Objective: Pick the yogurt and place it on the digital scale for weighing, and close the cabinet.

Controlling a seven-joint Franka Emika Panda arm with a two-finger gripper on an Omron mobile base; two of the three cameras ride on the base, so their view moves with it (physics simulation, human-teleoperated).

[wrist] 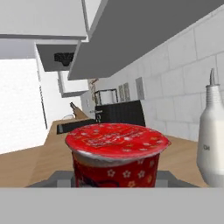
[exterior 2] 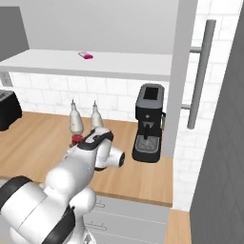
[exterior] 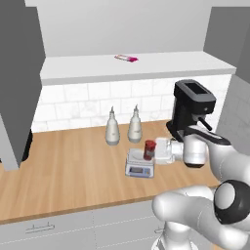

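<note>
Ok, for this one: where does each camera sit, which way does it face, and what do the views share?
Left base view: behind the arm to its left, looking forward and down at the counter; the white arm rises lower right, its gripper holding the yogurt at the digital scale.
Right base view: behind to its right; the arm rises lower left, open cabinet door on the right.
Hand view: on the hand, facing along the counter; yogurt close ahead.
Shared: both base views show the coffee machine, two white bottles and the pink packet.
</note>
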